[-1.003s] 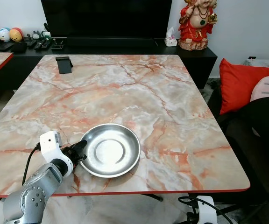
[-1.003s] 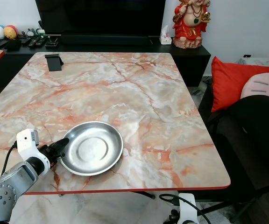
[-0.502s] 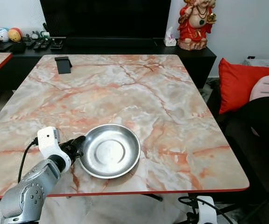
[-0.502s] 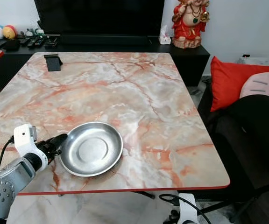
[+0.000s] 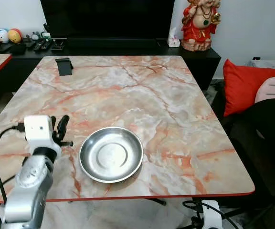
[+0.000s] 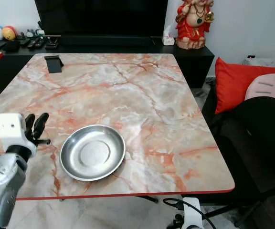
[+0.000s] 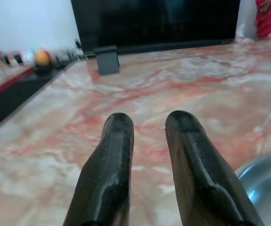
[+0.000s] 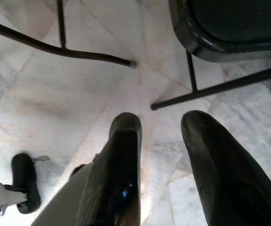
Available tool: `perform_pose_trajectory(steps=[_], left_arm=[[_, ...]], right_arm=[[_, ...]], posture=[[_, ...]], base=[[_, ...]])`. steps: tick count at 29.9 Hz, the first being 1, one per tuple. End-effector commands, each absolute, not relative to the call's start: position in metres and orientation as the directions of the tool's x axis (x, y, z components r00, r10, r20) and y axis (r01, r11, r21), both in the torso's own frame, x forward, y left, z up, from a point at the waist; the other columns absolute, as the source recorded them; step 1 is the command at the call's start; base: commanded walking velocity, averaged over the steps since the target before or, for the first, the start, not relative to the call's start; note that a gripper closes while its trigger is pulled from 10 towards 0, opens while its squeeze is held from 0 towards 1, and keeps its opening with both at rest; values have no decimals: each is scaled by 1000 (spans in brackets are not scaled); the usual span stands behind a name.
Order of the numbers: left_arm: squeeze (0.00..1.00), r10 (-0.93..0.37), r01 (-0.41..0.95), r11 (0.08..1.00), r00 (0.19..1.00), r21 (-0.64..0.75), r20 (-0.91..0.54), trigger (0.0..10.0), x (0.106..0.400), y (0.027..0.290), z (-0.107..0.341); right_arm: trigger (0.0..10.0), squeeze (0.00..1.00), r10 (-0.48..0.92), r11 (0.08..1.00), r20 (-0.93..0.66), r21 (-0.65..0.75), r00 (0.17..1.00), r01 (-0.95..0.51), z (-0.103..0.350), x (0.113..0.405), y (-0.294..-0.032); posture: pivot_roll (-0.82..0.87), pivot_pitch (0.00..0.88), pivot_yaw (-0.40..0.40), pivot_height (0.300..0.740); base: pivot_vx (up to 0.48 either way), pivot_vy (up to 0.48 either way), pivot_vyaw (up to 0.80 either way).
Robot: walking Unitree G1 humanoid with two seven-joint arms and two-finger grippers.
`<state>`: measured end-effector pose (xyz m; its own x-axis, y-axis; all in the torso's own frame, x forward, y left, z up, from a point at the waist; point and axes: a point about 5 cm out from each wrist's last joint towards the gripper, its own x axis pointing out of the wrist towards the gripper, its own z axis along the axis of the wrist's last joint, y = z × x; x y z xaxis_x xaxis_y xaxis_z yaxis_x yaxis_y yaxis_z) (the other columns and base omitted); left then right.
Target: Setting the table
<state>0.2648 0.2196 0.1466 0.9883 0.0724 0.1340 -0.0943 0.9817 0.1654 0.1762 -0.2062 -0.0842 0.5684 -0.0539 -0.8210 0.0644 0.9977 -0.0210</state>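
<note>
- We find one metal dish (image 5: 111, 154) on the marble table (image 5: 166, 100), near the front edge and left of centre, resting flat and the right way up.
- The left gripper (image 5: 58, 130) stands just beside the dish on its left, raised above the tabletop and clear of the rim. Its two black fingers (image 7: 114, 160) are parted with nothing between them; the left wrist view shows bare marble through the gap and the dish rim off to one side.
- The right gripper (image 8: 159, 141) hangs idle below table level, pointed at the tiled floor (image 8: 41, 94) and the chair legs (image 8: 93, 54). Its fingers are also spread and empty.
- Handling, in our judgement: the dish looks like thin polished steel, so light and rigid, not fragile, but slippery against hard finger pads and liable to slide on the smooth marble if nudged.
- The low raised rim is the only sensible hold. We would pinch it from the side nearest the left gripper, one finger inside the bowl and one under the lip, and keep the dish level when lifting.
- Risk noted: a shallow pinch could let the dish swing down or slip free, and it lies near the table's red edge.
- A small dark stand (image 5: 65, 66) sits well apart at the far left corner.
</note>
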Motion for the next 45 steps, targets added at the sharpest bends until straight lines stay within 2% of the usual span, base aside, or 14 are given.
perform_pose_trajectory(steps=[1, 6, 13, 19, 24, 45], left_arm=[[0, 68, -109, 968, 981, 225, 183, 10000, 263, 216, 147], [0, 70, -99, 977, 985, 188, 155, 10000, 263, 208, 131], [0, 60, -97, 976, 981, 197, 183, 10000, 265, 202, 127], [0, 73, -109, 977, 979, 184, 193, 10000, 266, 204, 126], [0, 83, -118, 979, 976, 169, 199, 10000, 266, 205, 126], [0, 78, -116, 979, 973, 167, 217, 10000, 268, 207, 130]], right_arm=[[10000, 0, -64, 997, -814, -24, 578, 76, -83, 178, -208], [10000, 0, -65, 996, -813, -22, 579, 81, -83, 178, -208], [10000, 0, -62, 996, -808, -15, 586, 85, -83, 179, -207], [10000, 0, -70, 997, -800, -41, 596, 61, -81, 181, -208], [10000, 0, -68, 997, -796, -37, 601, 63, -81, 181, -208], [10000, 0, -58, 997, -798, -13, 600, 80, -82, 180, -205]], posture=[[8, 0, -31, 718], [4, 0, -27, 718], [11, 0, -29, 718], [14, 0, -32, 718], [10, 0, -29, 718], [12, 0, -22, 718]], base=[[0, 0, 0], [0, 0, 0], [0, 352, 0], [0, 384, 0], [0, 384, 756], [0, 386, 0]])
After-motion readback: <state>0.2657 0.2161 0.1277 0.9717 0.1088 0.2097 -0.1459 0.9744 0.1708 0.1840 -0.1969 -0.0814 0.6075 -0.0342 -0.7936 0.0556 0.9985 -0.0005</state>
